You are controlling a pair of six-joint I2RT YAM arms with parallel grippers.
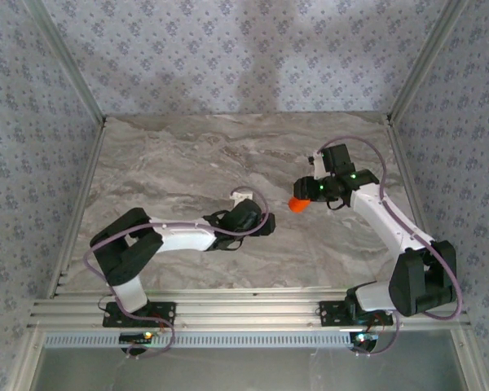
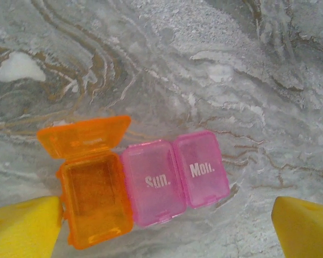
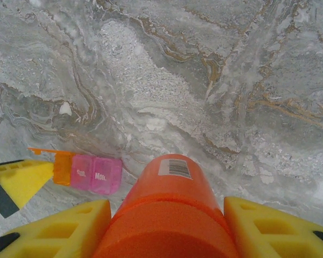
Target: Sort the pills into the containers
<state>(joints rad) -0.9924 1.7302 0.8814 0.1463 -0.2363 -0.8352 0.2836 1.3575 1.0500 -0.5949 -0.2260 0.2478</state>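
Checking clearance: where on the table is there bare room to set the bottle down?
Free: the far half of the table, up to the back wall. Crowded: mid-table, around the pillbox, left end effector and bottle.

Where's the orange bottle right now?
The bottle is gripped in the right claw, at the table's right half in the top view. In the right wrist view the pill boxes lie to its left.

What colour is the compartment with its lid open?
The open compartment is translucent orange; clearest in left wrist view.
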